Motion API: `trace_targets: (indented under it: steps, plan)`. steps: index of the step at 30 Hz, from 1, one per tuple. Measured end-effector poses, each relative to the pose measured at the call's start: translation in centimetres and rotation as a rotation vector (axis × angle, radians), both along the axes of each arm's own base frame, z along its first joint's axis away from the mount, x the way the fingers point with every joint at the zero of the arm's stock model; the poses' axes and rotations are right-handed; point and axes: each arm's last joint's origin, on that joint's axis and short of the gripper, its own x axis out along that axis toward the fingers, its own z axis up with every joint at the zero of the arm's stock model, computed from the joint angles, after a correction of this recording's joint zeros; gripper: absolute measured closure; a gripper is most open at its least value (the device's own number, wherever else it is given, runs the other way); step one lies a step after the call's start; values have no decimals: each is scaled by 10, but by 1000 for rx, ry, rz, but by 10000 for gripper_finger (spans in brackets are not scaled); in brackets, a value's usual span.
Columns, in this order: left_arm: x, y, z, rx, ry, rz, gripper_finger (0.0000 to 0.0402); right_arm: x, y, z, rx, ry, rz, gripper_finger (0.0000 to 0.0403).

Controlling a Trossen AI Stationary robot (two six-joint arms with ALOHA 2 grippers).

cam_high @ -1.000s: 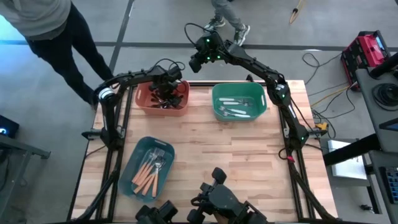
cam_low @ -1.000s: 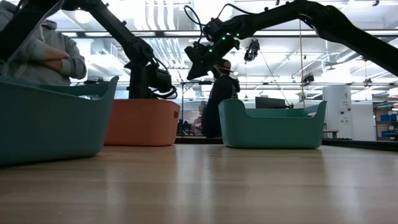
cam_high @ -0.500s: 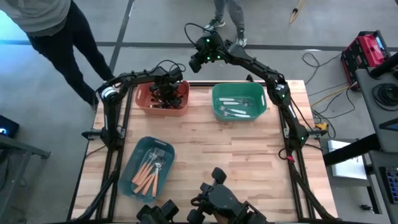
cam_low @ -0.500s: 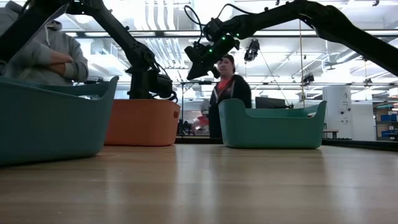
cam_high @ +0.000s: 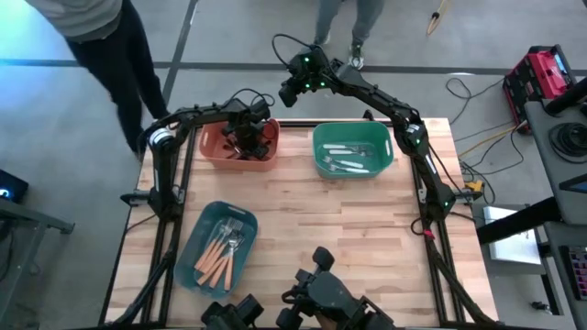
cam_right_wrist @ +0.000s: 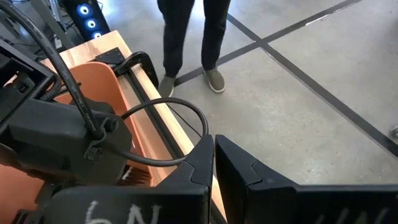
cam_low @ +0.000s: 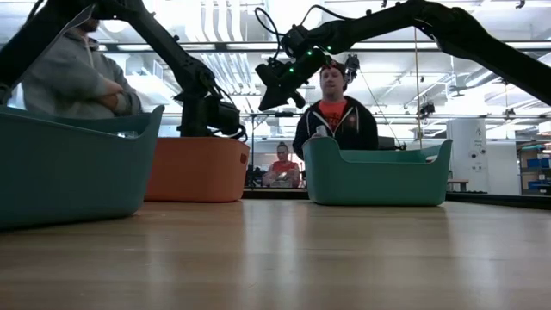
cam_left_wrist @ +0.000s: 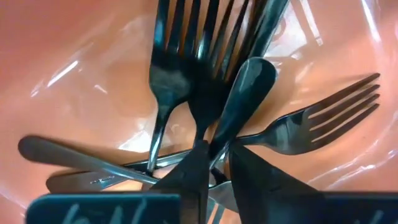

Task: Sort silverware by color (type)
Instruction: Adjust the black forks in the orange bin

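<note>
Orange bin point(cam_high: 224, 147) holds black forks point(cam_left_wrist: 199, 81) under the near-closed left gripper point(cam_left_wrist: 217, 177), now on a utensil's handle (right gripper point(cam_right_wrist: 213, 163) closed, raised).

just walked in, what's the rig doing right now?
Sorting silverware by colour into three bins. The left gripper is down inside the orange bin, its fingers closed around the handle of a black utensil in a pile of black forks. The right gripper hangs idle and closed, past the table's far edge. White-handled pieces lie in the green bin, orange-handled ones in the blue bin. Nothing lies loose on the table.
</note>
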Motion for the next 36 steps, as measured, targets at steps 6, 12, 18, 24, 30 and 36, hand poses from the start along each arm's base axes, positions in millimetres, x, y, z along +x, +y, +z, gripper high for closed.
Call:
trace_targets:
  steps: [6,12,18,24,30,36]
  plan:
    - [-2,-1,9,18,-13,1,394,0,0,0,1,1,0,394]
    - [-1,0,17,26,-22,-6,401,0,0,0,1,1,0,394]
    - [1,1,21,33,-28,-29,401,0,0,0,4,1,-1,394]
    - [-3,2,23,17,-13,-51,401,0,0,0,6,3,-2,394]
    - [-9,8,23,18,-14,-84,401,0,0,-1,6,4,-1,394]
    - [-9,8,23,14,-19,-58,401,0,0,-1,6,5,-1,394]
